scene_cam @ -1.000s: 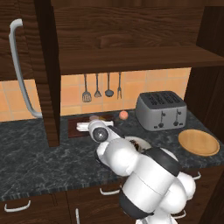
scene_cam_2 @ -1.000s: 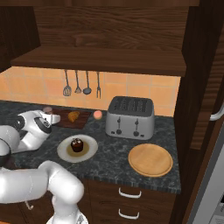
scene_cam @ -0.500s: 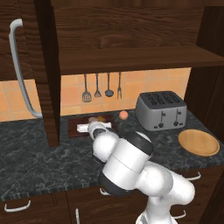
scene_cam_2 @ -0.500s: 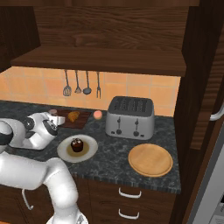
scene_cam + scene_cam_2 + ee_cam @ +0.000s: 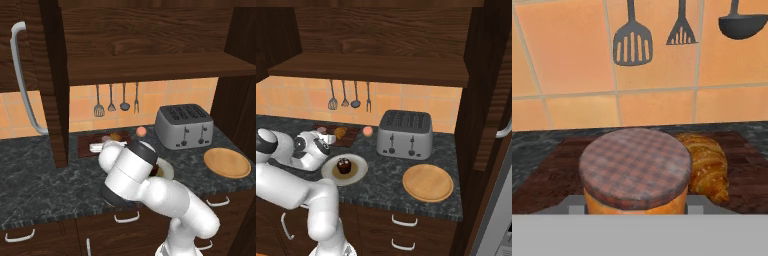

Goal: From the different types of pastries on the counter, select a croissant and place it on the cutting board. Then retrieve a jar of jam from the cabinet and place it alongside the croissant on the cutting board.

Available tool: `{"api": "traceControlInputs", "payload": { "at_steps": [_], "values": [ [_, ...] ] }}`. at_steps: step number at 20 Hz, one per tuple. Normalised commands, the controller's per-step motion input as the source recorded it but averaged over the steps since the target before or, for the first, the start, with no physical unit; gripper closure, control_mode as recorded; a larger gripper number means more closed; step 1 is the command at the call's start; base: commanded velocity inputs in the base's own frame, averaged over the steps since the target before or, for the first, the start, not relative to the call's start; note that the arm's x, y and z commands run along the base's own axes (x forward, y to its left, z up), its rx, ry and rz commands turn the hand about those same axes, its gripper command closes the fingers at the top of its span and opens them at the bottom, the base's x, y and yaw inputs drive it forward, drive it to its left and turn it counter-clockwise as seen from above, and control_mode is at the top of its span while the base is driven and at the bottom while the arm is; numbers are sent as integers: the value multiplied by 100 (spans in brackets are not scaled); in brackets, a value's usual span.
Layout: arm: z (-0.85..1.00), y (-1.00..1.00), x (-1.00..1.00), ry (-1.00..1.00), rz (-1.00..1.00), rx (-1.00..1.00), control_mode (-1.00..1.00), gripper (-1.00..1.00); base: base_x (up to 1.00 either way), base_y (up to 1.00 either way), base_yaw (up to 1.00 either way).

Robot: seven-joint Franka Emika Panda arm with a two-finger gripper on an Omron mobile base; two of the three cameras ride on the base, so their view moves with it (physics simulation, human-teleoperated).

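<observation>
Hand view puts the orange jam jar with its red-and-grey checked cloth lid (image 5: 635, 170) right up against the camera, upright, sitting between the gripper's (image 5: 636, 206) fingers, which are clamped on its sides; the fingertips themselves are hidden behind the jar. Just beside the jar, on its right in this view and touching or nearly touching it, lies the golden-brown flaky croissant (image 5: 707, 165). Both are over the dark wooden cutting board (image 5: 552, 170), which lies on the black speckled stone counter (image 5: 532, 142) against the orange tiled wall (image 5: 567, 65). On that wall hang a dark slotted spatula (image 5: 632, 40), a dark whisk-like utensil (image 5: 682, 27) and a dark ladle (image 5: 743, 22).

From the right base view, the board (image 5: 351, 136) with the croissant (image 5: 340, 132) sits at the back of the counter; nearer the front is a white plate (image 5: 358, 172) bearing a dark chocolate cupcake (image 5: 344, 165). A small pink round pastry (image 5: 368, 131) lies between board and silver four-slot toaster (image 5: 405, 134), and a round light wooden board (image 5: 427, 182) rests well to the right.
</observation>
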Motion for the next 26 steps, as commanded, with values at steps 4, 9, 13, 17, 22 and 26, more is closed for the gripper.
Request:
{"api": "traceControlInputs", "payload": {
  "at_steps": [4,9,13,17,22,26],
  "values": [
    [-23,6,34,0,1,0,-100,100,0,0,0],
    [-28,15,34,0,2,0,-100,100,0,0,0],
    [-21,3,4,0,2,0,-100,-100,0,0,0],
    [4,0,-4,-12,0,0,-100,-100,0,0,0],
    [21,14,-33,-16,0,0,-100,-100,0,0,0],
    [46,37,-63,-15,0,0,-100,-100,0,0,0]
  ]
}}
